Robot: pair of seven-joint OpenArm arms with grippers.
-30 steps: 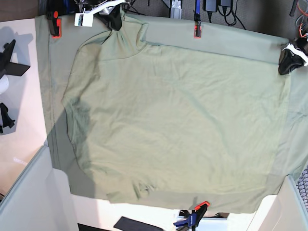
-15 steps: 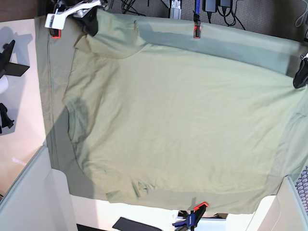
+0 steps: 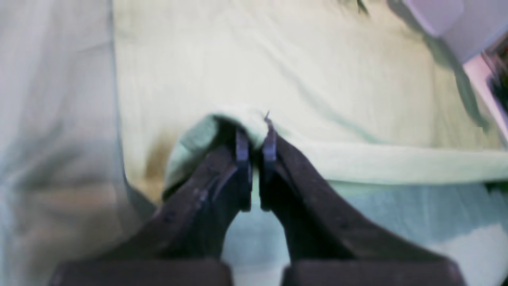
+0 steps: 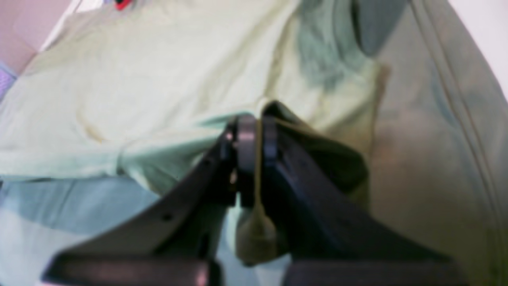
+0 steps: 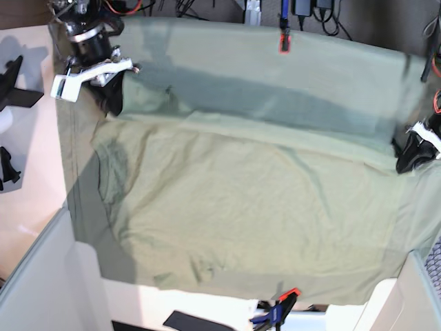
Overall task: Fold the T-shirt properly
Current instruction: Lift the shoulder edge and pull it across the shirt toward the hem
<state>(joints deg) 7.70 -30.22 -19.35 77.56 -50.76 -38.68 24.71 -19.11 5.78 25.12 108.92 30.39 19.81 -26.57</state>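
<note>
The pale sage-green T-shirt (image 5: 241,207) lies spread on the larger green cloth sheet (image 5: 310,69). Its far edge is lifted and drawn forward as a straight fold line across the table. My right gripper (image 5: 114,102), at the left end of that fold, is shut on a pinch of shirt fabric (image 4: 317,159). At the right end my left gripper (image 5: 405,157) is likewise shut on a bunched fold of the shirt (image 3: 222,123). In both wrist views the jaws stand close together with cloth between them. The shirt's collar is hidden.
Orange clamps pin the sheet at the back (image 5: 282,43) and at the front edge (image 5: 281,307). Grey panels rise at the front left (image 5: 41,276) and front right (image 5: 413,296). Cables lie behind the table. Black fixtures (image 5: 10,83) stand on the bare surface at left.
Both grippers have come forward from the back corners, dragging the shirt's far edge with them. More of the sheet at the back is uncovered.
</note>
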